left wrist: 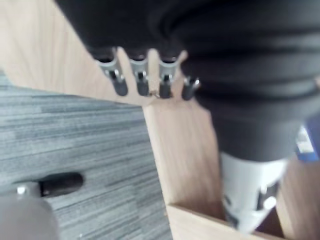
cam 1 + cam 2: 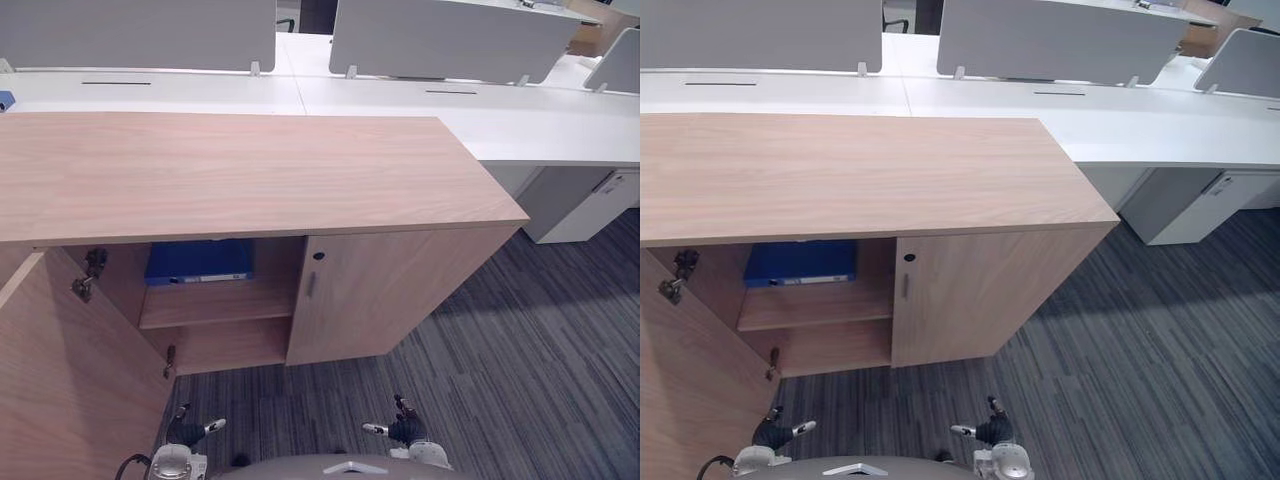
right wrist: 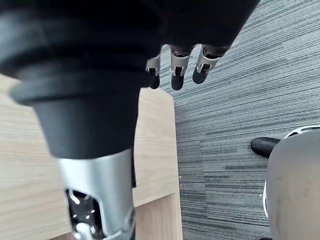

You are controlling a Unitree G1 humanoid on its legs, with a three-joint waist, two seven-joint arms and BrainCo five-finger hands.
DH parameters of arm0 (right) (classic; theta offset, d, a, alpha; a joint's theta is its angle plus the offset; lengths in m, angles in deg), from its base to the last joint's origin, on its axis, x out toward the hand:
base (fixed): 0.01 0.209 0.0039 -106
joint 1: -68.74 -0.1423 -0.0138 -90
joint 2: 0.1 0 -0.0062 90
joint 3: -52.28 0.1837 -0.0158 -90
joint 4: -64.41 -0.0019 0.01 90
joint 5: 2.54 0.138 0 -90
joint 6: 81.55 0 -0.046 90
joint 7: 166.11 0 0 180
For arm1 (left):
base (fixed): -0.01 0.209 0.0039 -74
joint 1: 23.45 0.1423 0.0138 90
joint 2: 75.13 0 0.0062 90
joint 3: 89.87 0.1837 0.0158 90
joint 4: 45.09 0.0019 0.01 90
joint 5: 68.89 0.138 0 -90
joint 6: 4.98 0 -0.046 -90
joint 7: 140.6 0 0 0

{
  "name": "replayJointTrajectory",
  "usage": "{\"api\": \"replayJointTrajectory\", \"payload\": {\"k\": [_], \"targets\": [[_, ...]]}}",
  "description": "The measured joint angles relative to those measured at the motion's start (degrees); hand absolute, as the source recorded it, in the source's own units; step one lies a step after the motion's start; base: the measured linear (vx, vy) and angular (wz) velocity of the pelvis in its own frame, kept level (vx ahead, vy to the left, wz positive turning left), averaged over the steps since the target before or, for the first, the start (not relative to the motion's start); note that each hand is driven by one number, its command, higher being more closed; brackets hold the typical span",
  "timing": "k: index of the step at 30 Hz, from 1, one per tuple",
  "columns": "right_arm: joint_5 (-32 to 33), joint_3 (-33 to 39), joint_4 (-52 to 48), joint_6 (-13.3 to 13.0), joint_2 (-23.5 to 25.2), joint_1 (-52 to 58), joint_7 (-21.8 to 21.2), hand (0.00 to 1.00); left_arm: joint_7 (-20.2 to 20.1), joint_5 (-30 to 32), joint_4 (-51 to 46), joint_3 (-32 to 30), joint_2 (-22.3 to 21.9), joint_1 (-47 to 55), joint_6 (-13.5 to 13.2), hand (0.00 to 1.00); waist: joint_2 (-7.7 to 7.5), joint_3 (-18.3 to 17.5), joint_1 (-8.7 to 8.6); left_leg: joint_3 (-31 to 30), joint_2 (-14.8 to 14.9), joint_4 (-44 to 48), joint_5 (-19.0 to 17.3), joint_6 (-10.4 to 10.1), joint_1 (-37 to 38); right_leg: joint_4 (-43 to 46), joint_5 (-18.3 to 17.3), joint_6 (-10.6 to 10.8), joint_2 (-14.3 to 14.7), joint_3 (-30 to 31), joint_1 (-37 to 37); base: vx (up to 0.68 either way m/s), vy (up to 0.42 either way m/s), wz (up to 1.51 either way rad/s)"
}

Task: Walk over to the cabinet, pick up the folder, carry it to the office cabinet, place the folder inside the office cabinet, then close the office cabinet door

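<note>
We see the blue folder (image 2: 198, 262) lying on the upper shelf (image 2: 215, 302) inside the office cabinet (image 2: 230, 170). The left door (image 2: 60, 380) of the cabinet stands open and the right door (image 2: 390, 290) is closed. The left robot hand (image 2: 188, 432) and the right robot hand (image 2: 404, 430) hang low in front of the cabinet, with the fingers relaxed and holding nothing.

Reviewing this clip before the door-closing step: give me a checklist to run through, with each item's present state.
1. Folder on the upper shelf inside the cabinet: ok.
2. Folder behind the shelf's front edge: ok.
3. Left door shut: not ok, it stands wide open.
4. Right door shut: ok.
5. Left hand and right hand empty, fingers relaxed: ok.
</note>
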Motion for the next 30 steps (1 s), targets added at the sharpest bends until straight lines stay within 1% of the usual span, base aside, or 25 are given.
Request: {"api": "replayJointTrajectory", "payload": {"k": [2, 4, 9, 11, 12, 13, 15, 16, 17, 18, 19, 20, 21, 22, 23, 24, 25, 26, 27, 28, 30], "targets": [[0.0, 0.9, 0.3, 0.0, 0.0, -0.9, 0.1, 0.0, 0.0, -0.7, 0.0, -0.2, 0.0, -0.1, 0.0, 0.0, 0.08, 0.1, 0.07, 0.3, -0.1, 0.0, 0.0, 0.0, -1.1, 0.7, -0.1, 0.1, -0.1, 0.5, -1.6, -0.02, 0.009, -0.08], [0.0, 1.4, 2.3, 0.1, 0.0, -2.9, 0.4, 0.0, 0.0, -1.2, -0.1, -0.7, 0.1, -0.2, 0.0, 0.0, 0.22, 0.5, 0.08, 0.0, -0.3, 0.4, 0.2, 0.0, -2.8, 3.2, -0.6, 0.7, -0.3, 1.1, -4.2, 0.0, 0.001, 0.04], [0.0, 1.6, 2.2, 0.4, 0.1, -3.5, 1.5, 0.0, 0.2, -2.4, -0.3, -1.9, -0.1, -0.3, 0.0, 0.0, 0.74, 1.2, 1.05, -2.6, -0.3, 0.1, 0.1, 0.1, -3.6, 4.9, -2.5, 0.8, -0.4, 0.4, -4.3, 0.06, -0.01, 0.28], [0.0, 1.7, 2.2, 0.6, 0.1, -3.8, 2.0, 0.0, 0.3, -3.3, -0.3, -2.6, -0.2, -0.2, 0.0, 0.0, 0.9, 1.4, 1.31, -4.0, -0.3, 0.1, 0.5, 0.5, -4.0, 5.0, -3.1, 0.3, -0.1, 0.4, -4.0, 0.09, -0.014, 0.43], [0.0, 1.7, 2.2, 0.6, 0.1, -4.1, 2.0, 0.0, 0.4, -3.7, -0.3, -3.2, -0.4, -0.3, 0.0, 0.0, 0.94, 1.4, 1.23, -5.4, -0.3, 0.4, 0.7, 0.2, -4.2, 5.3, -3.5, -0.4, 0.0, 0.5, -3.5, 0.09, 0.0, 0.73], [0.0, 1.8, 2.2, 0.8, 0.0, -4.2, 2.1, 0.0, 0.6, -4.2, -0.5, -3.6, -0.8, -0.6, -0.1, 0.0, 1.17, 1.7, 1.12, -7.1, -0.3, 0.4, 1.1, -0.2, -4.5, 5.9, -4.3, -1.6, 0.0, 0.7, -3.1, 0.11, 0.009, 0.82], [0.0, 1.8, 2.2, 0.9, 0.1, -4.5, 2.1, 0.0, 1.2, -4.8, -1.3, -4.1, -1.9, -0.7, -0.3, 0.0, 1.76, 2.7, 1.7, -8.7, -0.6, 1.8, 1.4, -0.3, -5.3, 7.0, -5.3, -2.7, -0.2, 0.4, -2.3, 0.06, 0.024, 0.89], [0.0, 1.8, 1.9, 0.9, 0.2, -5.4, 2.1, 0.0, 1.4, -5.2, -1.7, -4.9, -2.7, -0.9, -0.3, 0.0, 1.99, 3.8, 1.96, -8.2, -1.2, 4.7, 1.1, -0.7, -6.8, 8.6, -6.1, -3.3, -0.7, 0.2, -2.1, -0.01, 0.026, 0.92], [0.0, 1.8, 1.7, 0.9, 0.2, -5.7, 2.2, 0.0, 1.4, -5.3, -2.1, -5.2, -3.1, -0.9, -0.3, 0.0, 2.07, 4.0, 1.78, -7.7, -1.6, 6.6, 0.9, -1.1, -7.5, 9.5, -6.6, -3.3, -1.0, 0.1, -2.1, -0.04, 0.033, 1.08], [0.0, 1.8, 1.1, 0.9, 0.3, -6.2, 2.3, 0.0, 1.6, -5.6, -3.8, -5.9, -3.8, -0.7, -0.2, 0.0, 2.02, 4.4, 1.55, -5.6, -1.9, 9.6, 0.5, -1.4, -9.5, 11.6, -8.1, -3.2, -1.7, 0.0, -2.2, -0.05, 0.029, 0.91], [0.0, 1.8, 0.8, 0.9, 0.3, -6.4, 2.4, 0.0, 1.6, -5.8, -4.4, -5.9, -4.0, -0.6, -0.2, 0.0, 2.08, 4.6, 1.64, -4.3, -1.9, 10.5, 0.3, -1.1, -10.2, 12.6, -8.6, -3.1, -1.8, -0.1, -2.3, -0.09, 0.037, 0.94], [0.0, 1.8, -0.4, 0.9, 0.5, -6.8, 2.4, 0.0, 1.6, -6.0, -5.6, -6.2, -4.4, -0.1, -0.3, 0.0, 2.23, 4.7, 2.04, -1.4, -1.3, 11.1, -1.2, 0.3, -10.7, 13.6, -10.0, -2.2, -2.2, -0.9, -2.3, -0.13, 0.008, 0.46], [0.0, 1.9, -0.9, 0.9, 1.1, -7.7, 2.4, 0.0, 1.7, -6.4, -5.7, -7.1, -4.5, -0.1, -0.3, 0.0, 1.66, 4.9, 2.79, 0.1, -1.3, 11.3, -2.6, 0.9, -10.9, 14.3, -11.7, -0.4, -2.6, -1.4, -2.5, -0.14, -0.011, 0.29], [0.0, 2.0, -1.0, 0.9, 1.4, -8.2, 2.4, 0.0, 2.0, -6.4, -5.6, -7.9, -4.7, -0.1, -0.2, 0.0, 1.82, 5.0, 2.65, 0.3, -1.2, 11.4, -2.7, 0.9, -11.0, 14.5, -11.8, -0.4, -2.4, -1.5, -2.5, -0.16, -0.055, 0.13], [0.0, 3.1, -1.3, 0.9, 2.0, -8.2, 2.4, 0.0, 2.1, -6.4, -5.6, -8.6, -4.8, 0.4, -0.2, 0.0, 2.4, 5.1, 2.22, 1.1, -1.3, 9.3, -3.2, 0.7, -10.6, 13.9, -12.7, -0.8, -2.4, -2.3, -2.4, -0.11, -0.035, 0.41], [0.1, 4.9, -0.9, 0.9, 2.6, -7.7, 2.5, 0.0, 2.2, -6.4, -5.5, -9.1, -5.0, 0.6, -0.2, 0.0, 0.64, 4.0, 1.25, 3.4, -1.3, 8.6, -3.3, 1.1, -9.5, 11.9, -12.3, -0.9, -3.8, -3.6, -1.6, -0.06, -0.023, 0.52], [0.1, 5.7, -0.7, 0.9, 2.5, -7.3, 2.5, 0.0, 2.3, -6.6, -5.4, -9.1, -5.2, 0.5, -0.2, 0.0, 1.69, 3.7, 0.98, 5.5, -0.7, 9.9, -3.3, 1.0, -9.3, 11.7, -12.3, -0.9, -3.5, -4.2, -1.1, 0.09, -0.028, 0.61], [0.2, 6.5, 0.3, 1.1, 2.0, -6.4, 2.6, 0.0, 2.3, -7.0, -4.6, -9.6, -5.7, 1.2, -0.2, 0.0, 2.68, 3.3, 0.77, 6.1, -0.2, 6.4, -0.6, 0.6, -7.0, 11.4, -12.0, -0.2, -2.7, -4.6, -0.3, 0.13, -0.033, 0.43], [0.6, 7.2, 0.9, 1.2, 1.9, -5.5, 3.0, 0.0, 2.4, -7.4, -4.1, -9.8, -5.8, 1.2, -0.1, 0.0, 3.0, 3.0, 0.77, 5.3, -0.5, 1.5, 1.7, 0.6, -4.8, 9.8, -11.1, -0.3, -2.2, -4.4, 0.3, 0.1, -0.031, 0.33], [0.6, 7.5, 1.5, 1.2, 1.9, -5.5, 3.3, 0.0, 2.4, -7.4, -3.4, -9.9, -5.8, 0.8, -0.1, 0.0, 3.06, 3.1, 0.79, 4.7, -0.7, 0.3, 2.5, 0.6, -4.3, 9.2, -10.3, 0.2, -2.0, -4.7, 1.0, 0.08, 0.006, 0.17], [0.6, 7.6, 2.5, 1.3, 2.1, -5.6, 3.7, 0.0, 2.4, -7.7, -2.9, -10.4, -5.7, 0.7, -0.1, 0.0, 2.75, 3.4, 0.89, 4.4, -0.8, 0.4, 2.8, 0.6, -4.5, 7.0, -9.1, 0.1, -1.7, -4.7, 2.1, 0.09, 0.013, 0.1]]}}
